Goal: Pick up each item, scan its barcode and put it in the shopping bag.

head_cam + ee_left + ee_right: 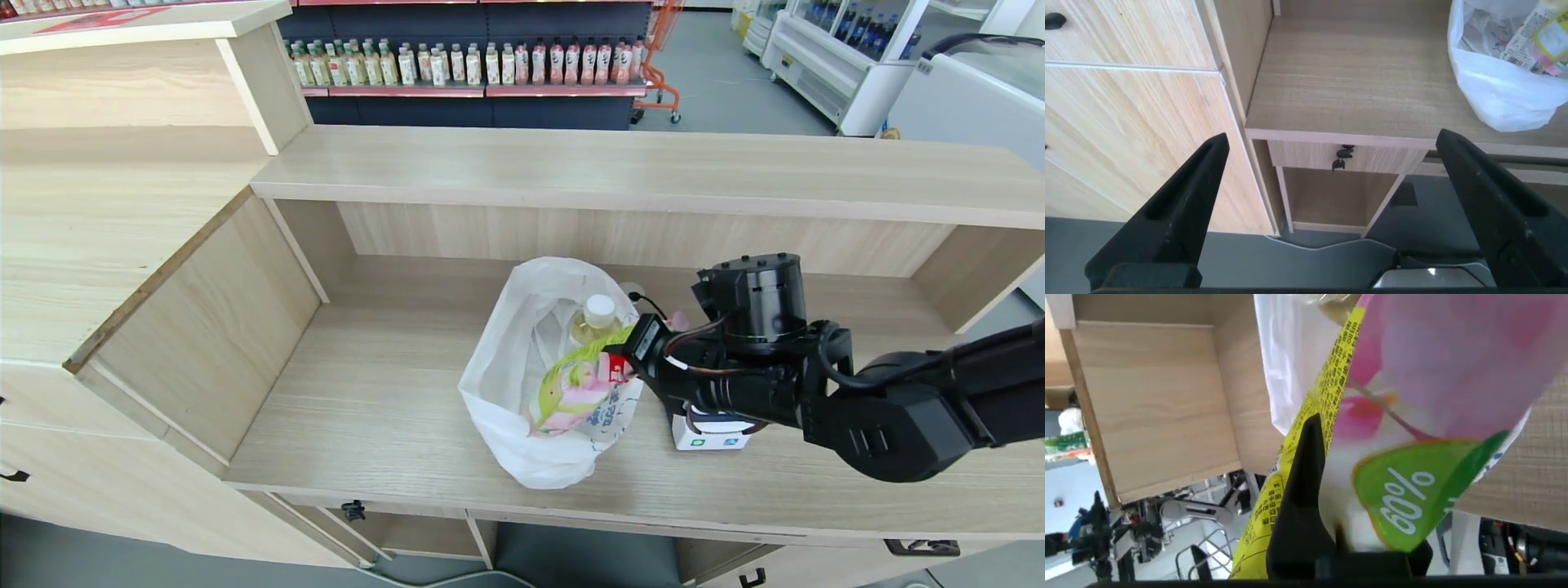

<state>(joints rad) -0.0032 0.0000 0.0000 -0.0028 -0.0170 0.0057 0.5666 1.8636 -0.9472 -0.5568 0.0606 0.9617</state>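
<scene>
The left fingers (1180,208) are spread wide with nothing between them, poised in front of the counter (367,408) at its near edge. Beyond them runs the pale wood-grain top, and off past one fingertip stands the white shopping bag (510,408). It sits mid-counter with its mouth open, and a bottle (598,318) with a white cap stands upright inside. The right fingers (1298,498) are clenched on a pink, green and yellow snack packet (575,388), held at the bag's mouth. Under that wrist a small white box (709,437) rests on the counter. Past the counter's raised back ledge (653,171) are a shelf of bottles (473,65), an orange trolley (663,57) and white chest freezers (824,57).
</scene>
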